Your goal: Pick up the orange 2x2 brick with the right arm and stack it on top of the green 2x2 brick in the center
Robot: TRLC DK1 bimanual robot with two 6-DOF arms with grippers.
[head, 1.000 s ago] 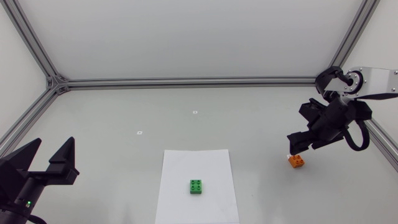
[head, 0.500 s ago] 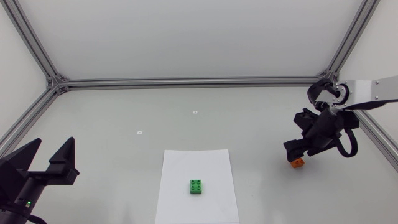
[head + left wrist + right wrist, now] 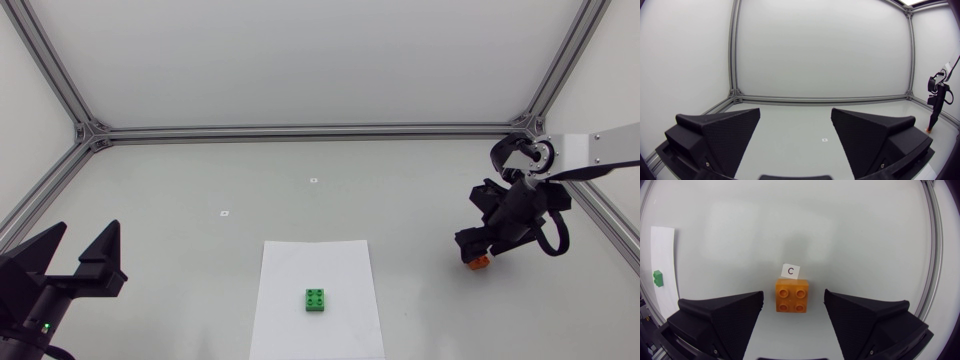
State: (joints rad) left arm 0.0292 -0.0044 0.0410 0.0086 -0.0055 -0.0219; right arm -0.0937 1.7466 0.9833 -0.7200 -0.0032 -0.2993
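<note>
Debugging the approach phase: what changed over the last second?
The right gripper came down over the orange brick; its open fingers now straddle the brick without touching it. Nothing was grasped or released. The orange brick, the green brick on the paper sheet and the open left gripper stayed put.

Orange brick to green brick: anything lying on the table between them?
No obstacle: the head view shows only bare table and part of the white sheet between the orange brick and the green brick.
</note>
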